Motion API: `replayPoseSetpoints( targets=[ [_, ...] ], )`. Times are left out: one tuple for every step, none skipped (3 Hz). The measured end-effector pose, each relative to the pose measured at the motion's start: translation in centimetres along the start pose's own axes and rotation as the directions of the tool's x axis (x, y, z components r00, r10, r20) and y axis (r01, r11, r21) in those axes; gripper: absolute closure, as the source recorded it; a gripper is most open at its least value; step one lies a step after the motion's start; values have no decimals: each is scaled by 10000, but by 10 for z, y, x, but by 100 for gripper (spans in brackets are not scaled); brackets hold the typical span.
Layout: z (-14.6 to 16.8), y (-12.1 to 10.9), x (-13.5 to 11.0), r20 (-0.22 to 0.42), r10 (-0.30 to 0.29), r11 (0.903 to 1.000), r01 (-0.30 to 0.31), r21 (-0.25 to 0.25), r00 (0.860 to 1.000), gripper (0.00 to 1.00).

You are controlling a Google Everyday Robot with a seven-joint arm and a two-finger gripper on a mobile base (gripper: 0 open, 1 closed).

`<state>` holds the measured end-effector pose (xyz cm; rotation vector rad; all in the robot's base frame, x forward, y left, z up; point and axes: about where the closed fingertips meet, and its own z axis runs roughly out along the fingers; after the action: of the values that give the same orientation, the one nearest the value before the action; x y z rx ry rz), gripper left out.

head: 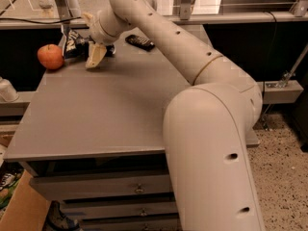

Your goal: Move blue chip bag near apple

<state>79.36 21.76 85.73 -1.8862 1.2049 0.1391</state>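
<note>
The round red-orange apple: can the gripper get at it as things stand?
Probably yes. The gripper is beside the crumpled navy-blue chip bag, with the apple just beyond; above the bag nothing blocks it.
</note>
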Motion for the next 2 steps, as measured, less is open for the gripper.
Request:
replayPoseSetpoints(
  targets=[
    [-1, -1, -1, 0, 0, 10000, 0, 0, 10000, 0],
    [-1, -1, -1, 0, 1, 10000, -1, 1, 10000, 0]
  ],
)
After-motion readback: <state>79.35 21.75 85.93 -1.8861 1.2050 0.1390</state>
